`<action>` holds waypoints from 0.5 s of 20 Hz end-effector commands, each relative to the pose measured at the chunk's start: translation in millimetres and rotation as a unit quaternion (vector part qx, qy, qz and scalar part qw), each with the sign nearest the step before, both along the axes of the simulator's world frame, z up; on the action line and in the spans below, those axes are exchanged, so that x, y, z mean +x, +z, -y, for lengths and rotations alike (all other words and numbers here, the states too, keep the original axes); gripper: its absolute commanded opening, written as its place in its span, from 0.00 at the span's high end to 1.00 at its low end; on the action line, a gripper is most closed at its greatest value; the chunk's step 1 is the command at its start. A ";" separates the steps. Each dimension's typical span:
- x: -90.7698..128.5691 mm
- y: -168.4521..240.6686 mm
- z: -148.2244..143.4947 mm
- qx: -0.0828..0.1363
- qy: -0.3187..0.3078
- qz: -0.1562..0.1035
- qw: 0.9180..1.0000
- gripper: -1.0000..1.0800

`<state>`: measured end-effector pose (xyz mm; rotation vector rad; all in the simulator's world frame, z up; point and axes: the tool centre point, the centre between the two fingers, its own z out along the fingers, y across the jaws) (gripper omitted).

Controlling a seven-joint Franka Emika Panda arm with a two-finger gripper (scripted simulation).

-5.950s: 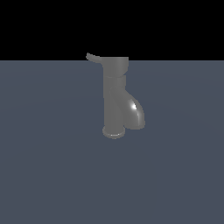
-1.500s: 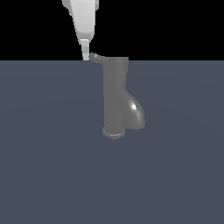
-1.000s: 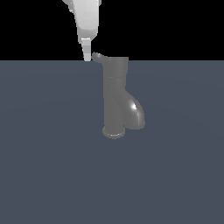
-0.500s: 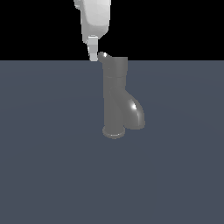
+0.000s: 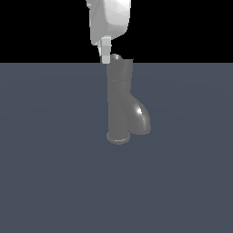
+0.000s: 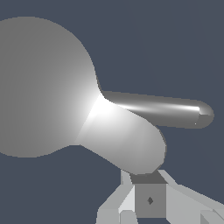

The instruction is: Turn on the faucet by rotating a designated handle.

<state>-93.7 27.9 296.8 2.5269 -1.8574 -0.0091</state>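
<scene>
The dark grey faucet stands upright on its round base, its fat spout bulging toward the exterior view's right. Its handle shows only as a short stub on the top cap, foreshortened. My white gripper hangs from above, its fingertips level with the cap's edge on the exterior view's left, close beside the handle. In the wrist view the faucet's round cap, the thin handle and the spout lie below my gripper. Its fingers appear together with nothing between them.
A flat blue-grey floor surrounds the faucet, with a black background behind. The arm's white wrist body fills the space above the faucet's top.
My gripper has come in from above and moved toward the exterior view's right. The handle, which pointed left, has swung round with it and now looks short above the cap.
</scene>
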 end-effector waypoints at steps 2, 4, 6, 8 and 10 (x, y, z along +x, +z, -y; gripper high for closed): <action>2.9 0.3 56.3 0.000 -0.035 0.004 0.999 1.00; 2.1 0.4 70.3 0.000 -0.038 0.004 0.999 1.00; -0.4 -0.1 29.4 0.000 -0.003 -0.001 1.000 1.00; 5.3 -0.1 38.7 0.000 -0.007 -0.001 1.000 1.00; 10.9 -0.1 48.0 0.000 -0.011 0.000 1.000 1.00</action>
